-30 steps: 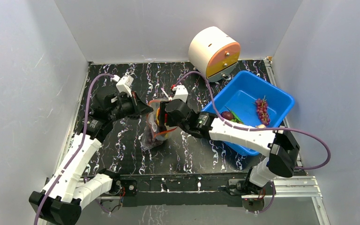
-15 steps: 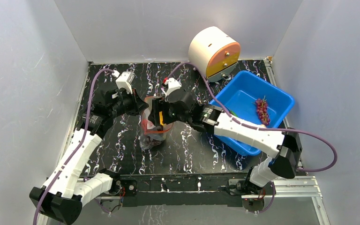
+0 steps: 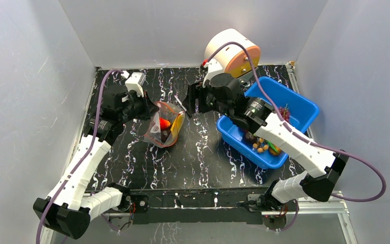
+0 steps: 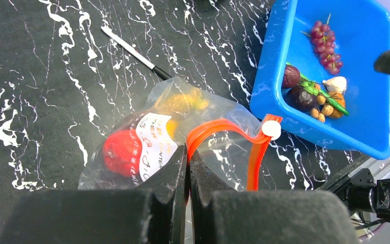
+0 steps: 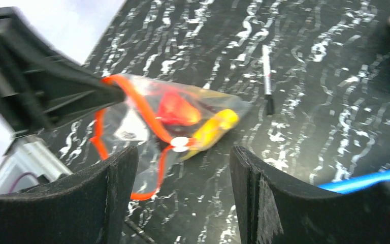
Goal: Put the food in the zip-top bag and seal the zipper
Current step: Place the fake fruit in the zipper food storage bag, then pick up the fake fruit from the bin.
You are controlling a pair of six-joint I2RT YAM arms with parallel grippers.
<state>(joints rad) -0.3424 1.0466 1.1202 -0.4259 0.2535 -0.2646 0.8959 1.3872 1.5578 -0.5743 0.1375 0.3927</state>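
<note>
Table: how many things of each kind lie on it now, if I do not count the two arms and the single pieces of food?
clear bag: 1
blue bin: 1
pen: 1
round white and orange box: 1
Total: 4

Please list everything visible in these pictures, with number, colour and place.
bag: one, clear, on the table
zipper: one, red-orange, bag's top
red fruit: one, red, inside the bag
banana: one, yellow, inside the bag
pen: one, silver and black, beside the bag
bin: one, blue, table's right side
grapes: one bunch, purple-red, in the bin
other foods: several, mixed colours, in the bin
round box: one, white and orange, back edge
left gripper: one, black, jaws shut on the zipper
right gripper: one, black, jaws open, above the table
</note>
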